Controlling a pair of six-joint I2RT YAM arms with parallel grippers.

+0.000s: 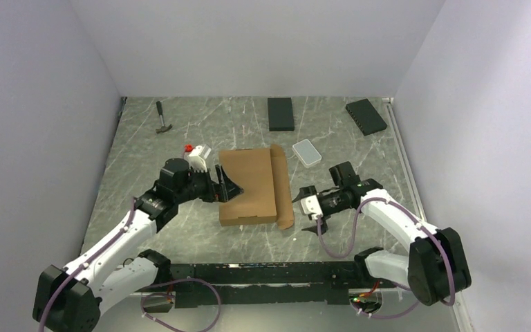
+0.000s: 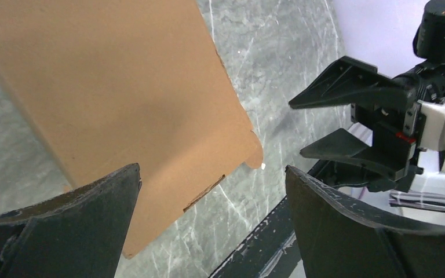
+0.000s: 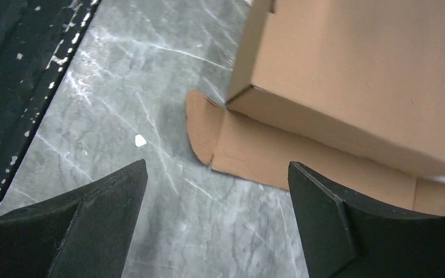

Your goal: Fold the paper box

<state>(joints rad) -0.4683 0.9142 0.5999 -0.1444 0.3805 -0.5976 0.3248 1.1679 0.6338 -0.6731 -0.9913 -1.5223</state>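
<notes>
On the marble table (image 1: 180,138), between wide-spread jaws — plain brown paper box (image 1: 249,185)

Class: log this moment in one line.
paper box: lid down, right flap flat | left claw: open, at left edge | right claw: open, beside flap
</notes>
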